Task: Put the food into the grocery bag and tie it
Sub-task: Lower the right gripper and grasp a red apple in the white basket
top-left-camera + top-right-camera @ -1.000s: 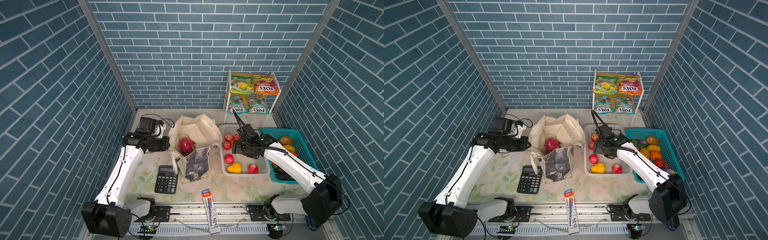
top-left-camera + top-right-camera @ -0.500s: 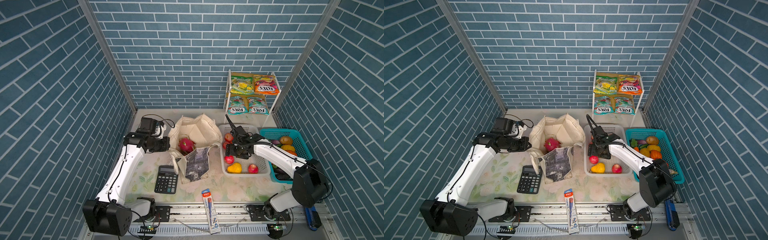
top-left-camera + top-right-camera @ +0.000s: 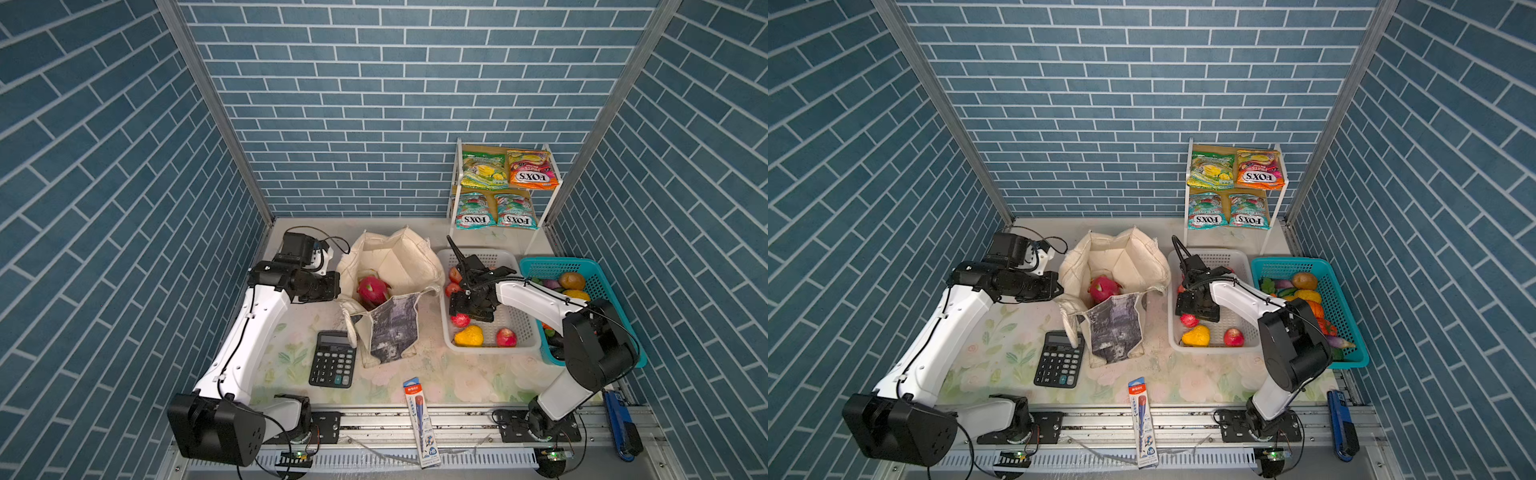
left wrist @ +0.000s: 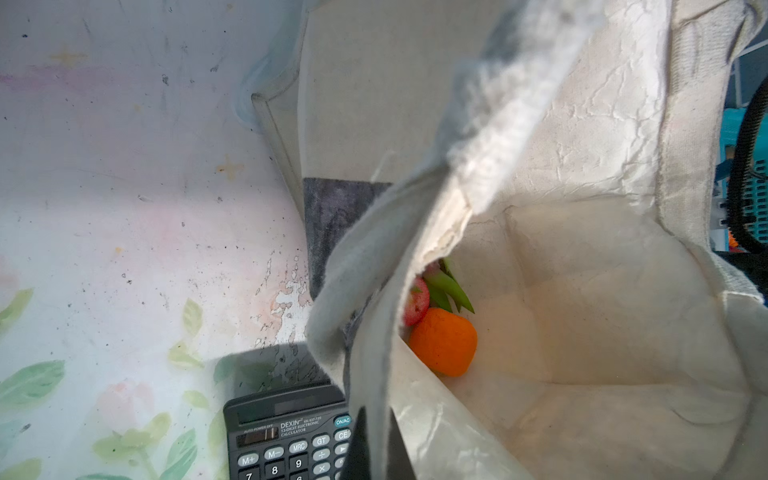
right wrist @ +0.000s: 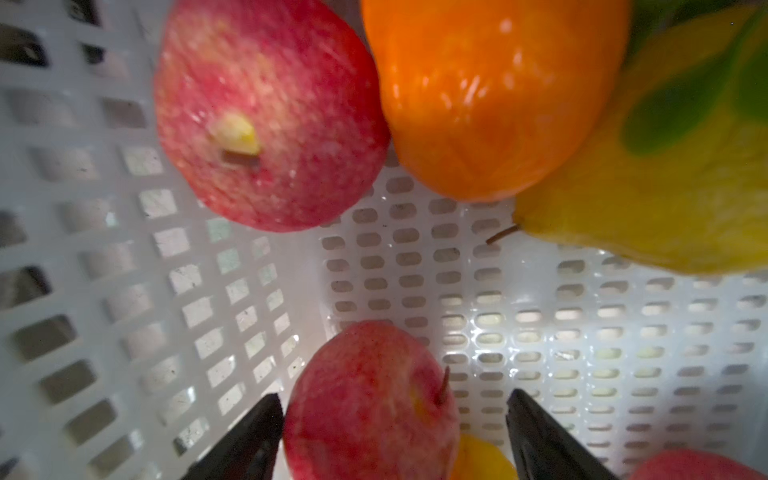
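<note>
Straddling a red apple [image 5: 370, 415], the right gripper [image 5: 394, 397] gapes inside the white basket [image 5: 582, 332].

The grocery bag [image 3: 399, 266] stands open in the middle of the table [image 3: 457, 376], with a pink dragon fruit [image 3: 372, 289] inside. The left jaws, closed, meet the bag's rim at its 9 o'clock. At the bag's 3 o'clock, the right jaws point down into the white basket [image 3: 490, 347], just beside a red apple [image 3: 460, 320]. A calculator [image 3: 332, 360] lies at the bag's 7 o'clock. Candy packets [image 3: 505, 187] fill a rack [image 3: 482, 148] at 1 o'clock.
</note>
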{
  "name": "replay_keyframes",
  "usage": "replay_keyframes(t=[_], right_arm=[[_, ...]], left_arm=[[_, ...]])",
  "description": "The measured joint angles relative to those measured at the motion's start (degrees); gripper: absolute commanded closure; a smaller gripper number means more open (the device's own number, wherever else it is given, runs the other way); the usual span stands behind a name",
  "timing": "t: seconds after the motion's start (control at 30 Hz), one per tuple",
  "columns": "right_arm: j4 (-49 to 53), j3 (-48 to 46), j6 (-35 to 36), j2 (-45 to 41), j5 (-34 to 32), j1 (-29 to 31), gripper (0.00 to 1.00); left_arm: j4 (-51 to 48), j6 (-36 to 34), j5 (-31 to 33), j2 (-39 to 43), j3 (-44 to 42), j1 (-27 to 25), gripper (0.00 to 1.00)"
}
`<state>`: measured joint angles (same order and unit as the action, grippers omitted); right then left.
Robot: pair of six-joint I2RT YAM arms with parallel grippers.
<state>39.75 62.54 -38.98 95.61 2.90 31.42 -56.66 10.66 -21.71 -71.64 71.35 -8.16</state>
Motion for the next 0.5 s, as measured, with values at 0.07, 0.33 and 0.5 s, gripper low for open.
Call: replay_keyframes(t=[0.07, 0.33, 0.5], right_arm=[[0.0, 0.2, 0.3, 1.3, 0.4, 0.0, 0.14], [0.0, 0.5, 1.2, 3.7, 0.8, -0.4, 0.26], [-0.7, 0.5, 2.3, 3.7, 0.7, -1.2, 0.40]], left_arm=[[-0.3, 0.0, 0.0, -0.4, 0.6, 0.0, 1.00], [-0.9, 0.0, 0.0, -0.5, 1.4, 0.0, 1.00], [-0.9, 0.0, 0.0, -0.5, 1.4, 0.0, 1.00]])
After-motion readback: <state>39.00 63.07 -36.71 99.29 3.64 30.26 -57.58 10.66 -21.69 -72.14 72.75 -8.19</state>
